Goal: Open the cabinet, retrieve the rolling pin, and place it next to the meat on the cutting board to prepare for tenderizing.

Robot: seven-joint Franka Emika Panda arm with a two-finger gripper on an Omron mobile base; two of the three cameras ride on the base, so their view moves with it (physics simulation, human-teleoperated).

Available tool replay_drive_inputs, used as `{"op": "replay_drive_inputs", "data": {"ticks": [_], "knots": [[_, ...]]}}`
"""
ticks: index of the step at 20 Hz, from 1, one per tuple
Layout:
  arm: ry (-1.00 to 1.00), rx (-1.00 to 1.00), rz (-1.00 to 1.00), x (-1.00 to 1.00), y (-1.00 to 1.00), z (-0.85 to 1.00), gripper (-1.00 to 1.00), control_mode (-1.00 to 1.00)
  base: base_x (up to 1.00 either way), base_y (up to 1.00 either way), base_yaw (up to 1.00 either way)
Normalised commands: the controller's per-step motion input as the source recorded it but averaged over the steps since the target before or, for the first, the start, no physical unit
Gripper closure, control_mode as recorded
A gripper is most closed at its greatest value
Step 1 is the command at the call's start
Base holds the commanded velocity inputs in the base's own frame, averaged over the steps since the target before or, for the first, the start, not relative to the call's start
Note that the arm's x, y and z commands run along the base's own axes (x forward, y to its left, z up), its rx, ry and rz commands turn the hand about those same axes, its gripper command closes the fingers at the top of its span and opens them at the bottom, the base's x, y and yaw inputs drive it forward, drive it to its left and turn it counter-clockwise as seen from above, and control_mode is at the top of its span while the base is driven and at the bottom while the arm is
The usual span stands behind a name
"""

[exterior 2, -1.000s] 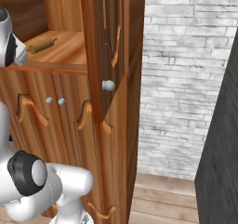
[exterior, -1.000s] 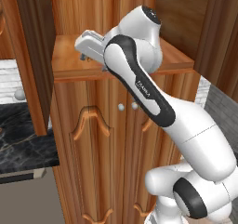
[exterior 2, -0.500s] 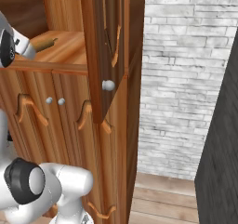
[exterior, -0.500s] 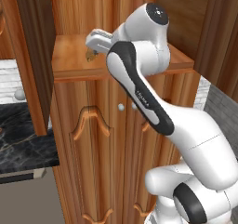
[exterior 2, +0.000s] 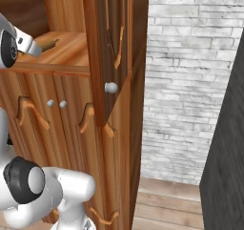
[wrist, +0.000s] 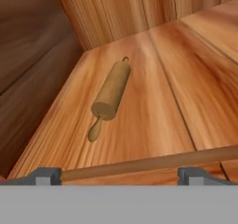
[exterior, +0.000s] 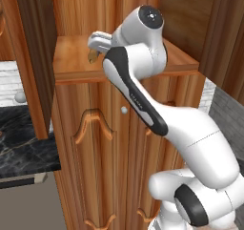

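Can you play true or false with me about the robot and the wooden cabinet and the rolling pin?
1. The cabinet doors are open. True.
2. The rolling pin lies on the shelf inside. True.
3. The gripper is squeezing the rolling pin. False: it is open, and the pin lies ahead of it, untouched.
4. The rolling pin stands upright. False: it lies flat.
5. A brick wall is beside the cabinet. True.

One rolling pin is lying on one cabinet shelf; two upper doors are standing open, and four round knobs are showing
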Motion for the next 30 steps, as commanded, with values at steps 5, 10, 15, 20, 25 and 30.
{"op": "replay_drive_inputs", "data": {"ticks": [5, 10, 15, 20, 25, 30], "knots": [[0.00, -0.07, -0.05, 0.38, 0.00, 0.00, -1.00, -1.00, 0.00, 0.00, 0.00], [0.00, -0.07, -0.05, 0.24, 0.05, 0.00, -1.00, -1.00, 0.00, 0.00, 0.00], [0.02, -0.06, 0.00, 0.08, 0.02, -0.08, -1.00, -1.00, 0.00, 0.00, 0.00], [0.00, -0.02, 0.00, 0.14, 0.00, -0.09, -1.00, -1.00, 0.00, 0.00, 0.00], [-0.01, 0.00, 0.00, 0.19, 0.00, -0.14, -1.00, -1.00, 0.00, 0.00, 0.00], [-0.01, 0.00, 0.00, 0.16, 0.05, -0.16, -1.00, -1.00, 0.00, 0.00, 0.00]]}}
